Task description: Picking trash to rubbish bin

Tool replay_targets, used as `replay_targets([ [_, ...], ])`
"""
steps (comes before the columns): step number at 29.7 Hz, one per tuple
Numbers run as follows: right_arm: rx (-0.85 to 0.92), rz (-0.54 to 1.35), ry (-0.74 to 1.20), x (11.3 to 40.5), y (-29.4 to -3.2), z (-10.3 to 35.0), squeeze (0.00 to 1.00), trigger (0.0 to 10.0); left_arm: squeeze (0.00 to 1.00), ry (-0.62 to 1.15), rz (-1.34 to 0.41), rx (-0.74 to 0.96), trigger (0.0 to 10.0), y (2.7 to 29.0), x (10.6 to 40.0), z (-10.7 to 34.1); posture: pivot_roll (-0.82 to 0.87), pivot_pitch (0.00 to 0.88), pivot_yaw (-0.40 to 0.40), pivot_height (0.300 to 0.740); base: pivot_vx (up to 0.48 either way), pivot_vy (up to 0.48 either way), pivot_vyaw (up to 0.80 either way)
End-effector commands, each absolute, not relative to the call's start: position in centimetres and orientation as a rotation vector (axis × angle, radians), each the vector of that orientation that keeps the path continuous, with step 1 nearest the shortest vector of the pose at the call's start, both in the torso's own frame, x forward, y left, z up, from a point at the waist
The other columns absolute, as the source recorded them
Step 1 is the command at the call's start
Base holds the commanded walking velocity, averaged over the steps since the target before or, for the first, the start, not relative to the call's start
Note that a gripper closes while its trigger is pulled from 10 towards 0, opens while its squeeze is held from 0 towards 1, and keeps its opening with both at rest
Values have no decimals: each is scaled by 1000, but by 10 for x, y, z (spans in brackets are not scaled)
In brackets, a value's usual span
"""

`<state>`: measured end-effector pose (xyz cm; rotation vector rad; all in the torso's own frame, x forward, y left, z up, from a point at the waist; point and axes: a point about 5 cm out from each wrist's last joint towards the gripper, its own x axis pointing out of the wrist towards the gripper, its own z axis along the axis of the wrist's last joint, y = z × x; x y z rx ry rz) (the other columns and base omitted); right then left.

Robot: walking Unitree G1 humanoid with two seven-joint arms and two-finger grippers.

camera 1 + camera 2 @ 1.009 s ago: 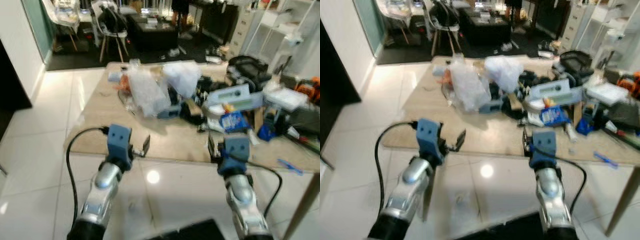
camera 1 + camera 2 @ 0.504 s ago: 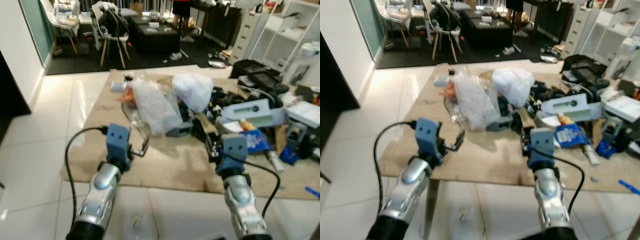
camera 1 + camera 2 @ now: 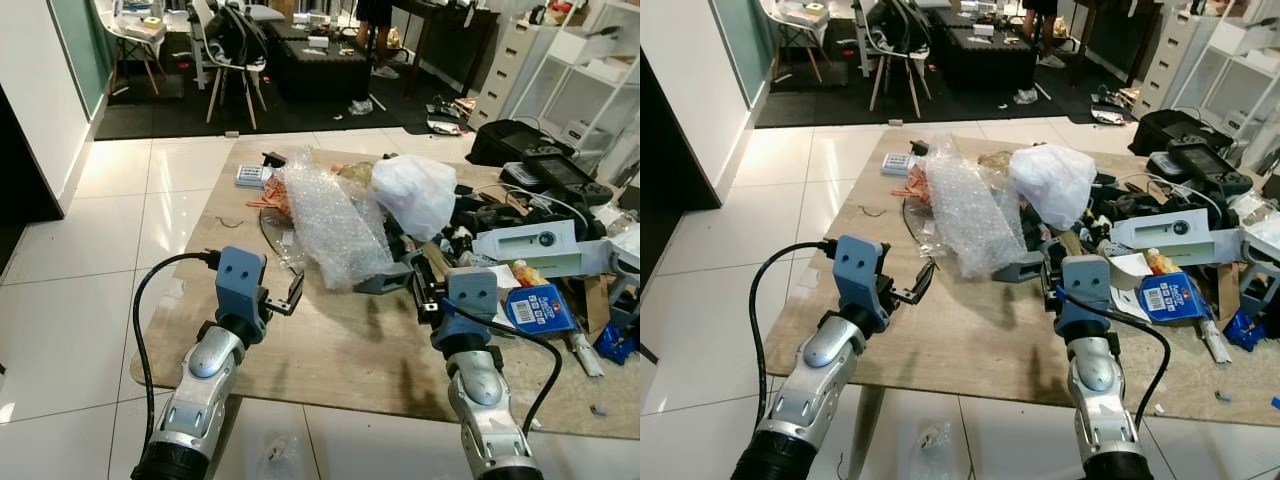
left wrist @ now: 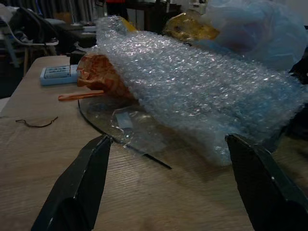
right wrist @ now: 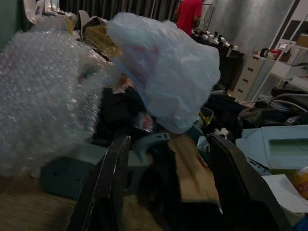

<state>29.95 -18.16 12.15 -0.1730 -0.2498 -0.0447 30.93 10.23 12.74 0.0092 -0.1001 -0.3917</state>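
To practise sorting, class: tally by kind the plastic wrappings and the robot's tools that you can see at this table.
Bubble wrap sheet: 1
White plastic bag: 1
Robot tools, both open: 2, left tool, right tool
Total: 4

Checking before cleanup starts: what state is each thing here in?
left gripper: open, holding nothing, above the table's near part, facing the bubble wrap.
right gripper: open, holding nothing, facing the white plastic bag.
bubble wrap: crumpled, lying on the table.
white plastic bag: bunched up, resting on the clutter.
blue packet: lying flat.
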Motion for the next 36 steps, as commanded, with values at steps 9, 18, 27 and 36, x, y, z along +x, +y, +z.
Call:
replay_targets([
  [9, -173, -58, -233, 297, -185, 119, 0, 10000, 0, -78, -415, 16, 10000, 100, 306, 124, -102, 44, -37, 740, 0, -360, 0],
  [18, -174, -61, -227, 296, -185, 118, 0, 10000, 0, -54, -427, -2, 10000, 99, 306, 123, -101, 51, -34, 740, 0, -27, 0],
  [27, -173, -62, -226, 296, -185, 118, 0, 10000, 0, -49, -426, 10, 10000, 99, 306, 122, -101, 51, -32, 740, 0, 320, 0],
  [36, -171, -70, -235, 296, -187, 120, 0, 10000, 0, -52, -436, 22, 10000, 98, 306, 122, -104, 49, -27, 740, 0, 0, 0],
])
